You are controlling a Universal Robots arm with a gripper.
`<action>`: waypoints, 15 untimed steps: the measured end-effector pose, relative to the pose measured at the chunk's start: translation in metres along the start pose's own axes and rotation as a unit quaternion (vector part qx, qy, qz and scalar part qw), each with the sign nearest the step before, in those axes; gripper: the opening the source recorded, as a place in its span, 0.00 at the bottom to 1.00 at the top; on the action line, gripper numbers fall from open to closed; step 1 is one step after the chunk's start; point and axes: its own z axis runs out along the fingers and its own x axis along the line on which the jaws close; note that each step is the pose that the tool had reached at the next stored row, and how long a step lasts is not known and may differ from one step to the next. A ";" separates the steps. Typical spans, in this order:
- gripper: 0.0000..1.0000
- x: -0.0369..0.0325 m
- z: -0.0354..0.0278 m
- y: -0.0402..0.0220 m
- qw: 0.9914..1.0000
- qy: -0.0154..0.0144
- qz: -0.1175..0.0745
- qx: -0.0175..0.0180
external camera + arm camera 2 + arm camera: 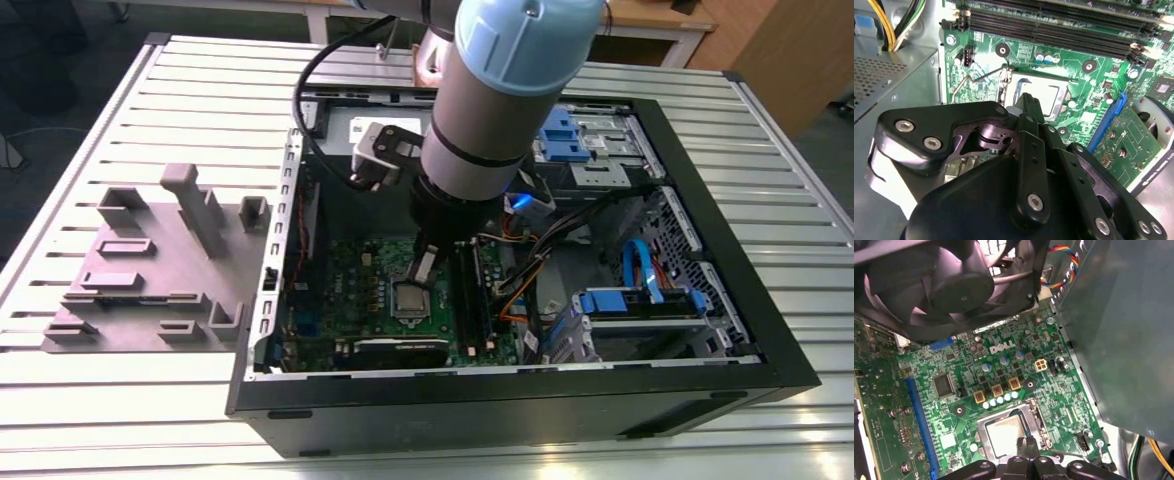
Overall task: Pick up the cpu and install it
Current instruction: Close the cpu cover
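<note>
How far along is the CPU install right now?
The cpu already looks seated in the socket frame on the motherboard. The gripper is at the chip's edge in both wrist views, fingertips close together. The socket's retention lever looks unlatched, so locking it appears undone.

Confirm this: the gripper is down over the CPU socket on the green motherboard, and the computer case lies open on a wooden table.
Not wooden. The exterior view shows the computer case lying open on a ribbed metal table. The rest holds: both wrist views show the gripper down over the CPU socket on the green motherboard.
</note>
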 end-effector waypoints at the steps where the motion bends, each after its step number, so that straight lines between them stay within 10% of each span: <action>1: 0.10 0.0006 0.0002 0.0008 1.000 0.000 -0.002 0.000; 15: 0.10 0.0112 0.0032 0.0028 1.000 0.003 -0.022 0.000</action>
